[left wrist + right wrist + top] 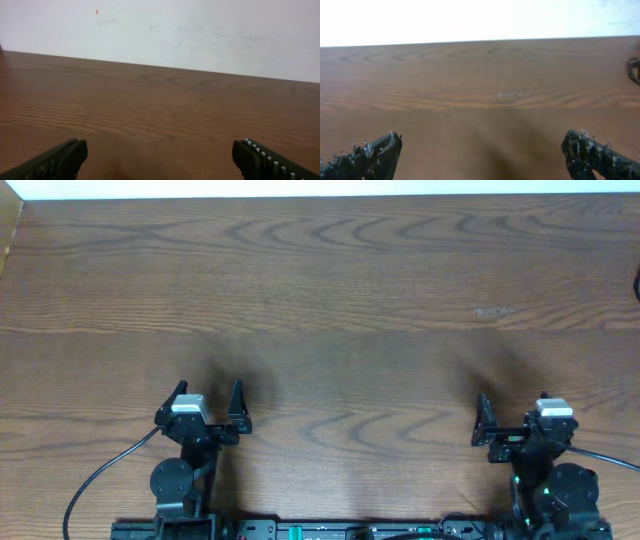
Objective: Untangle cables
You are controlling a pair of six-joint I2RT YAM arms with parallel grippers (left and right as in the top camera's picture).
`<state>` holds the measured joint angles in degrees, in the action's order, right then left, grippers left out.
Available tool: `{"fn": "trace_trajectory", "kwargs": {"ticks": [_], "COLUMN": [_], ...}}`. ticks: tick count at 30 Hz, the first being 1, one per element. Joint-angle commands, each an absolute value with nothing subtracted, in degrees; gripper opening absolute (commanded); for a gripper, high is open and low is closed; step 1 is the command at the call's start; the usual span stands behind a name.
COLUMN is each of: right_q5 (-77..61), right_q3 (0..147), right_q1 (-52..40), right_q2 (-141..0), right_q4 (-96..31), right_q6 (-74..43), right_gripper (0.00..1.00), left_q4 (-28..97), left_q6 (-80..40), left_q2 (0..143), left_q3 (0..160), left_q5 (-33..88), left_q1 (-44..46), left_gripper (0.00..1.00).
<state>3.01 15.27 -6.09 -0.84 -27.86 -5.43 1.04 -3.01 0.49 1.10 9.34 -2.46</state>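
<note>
Of the cables I see only a small dark loop [635, 70] cut off by the right edge of the right wrist view, and a dark speck [637, 280] at the overhead view's right edge; the rest is out of view. My left gripper [208, 392] [160, 150] hovers near the front left of the wooden table [320, 280], jaws wide apart with nothing between them. My right gripper [513, 405] [481, 142] stands at the front right, also open and empty. Both are far from the loop.
A pale scuff [493, 310] [512, 94] marks the wood ahead of the right gripper. Thin black arm wires [100, 475] [610, 460] trail from both grippers' wrists out to the sides. A white wall [200, 30] stands behind the table's far edge.
</note>
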Motion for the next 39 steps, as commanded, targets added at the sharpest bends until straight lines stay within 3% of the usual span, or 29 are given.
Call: {"fn": "trace_trajectory", "kwargs": {"ticks": [1,8,20,39], "right_q5": [2.9,2.9,2.4,0.8], "right_q3": [14.1,11.2,2.2,2.1], "right_q1": [-5.0,-3.7,-3.0,2.5], "right_q2": [-0.3,-0.3,-0.3,-0.3], "right_q4": [-26.3,-25.1,-8.3,-8.2], "right_q6": [-5.1,-5.1,-5.1,-5.1], "right_gripper": [0.99,0.99,0.99,0.99], "left_q4": [3.2,3.2,3.2,3.2], "left_q6": [-3.2,-3.2,-3.2,-3.2], "left_q2": [0.2,0.2,0.2,0.2], "left_q3": [0.2,0.2,0.2,0.2], "left_q5": [10.9,10.9,10.9,10.9], "left_q1": [-2.2,-2.2,-2.2,-2.2], "left_gripper": [0.98,0.98,0.98,0.98]}}
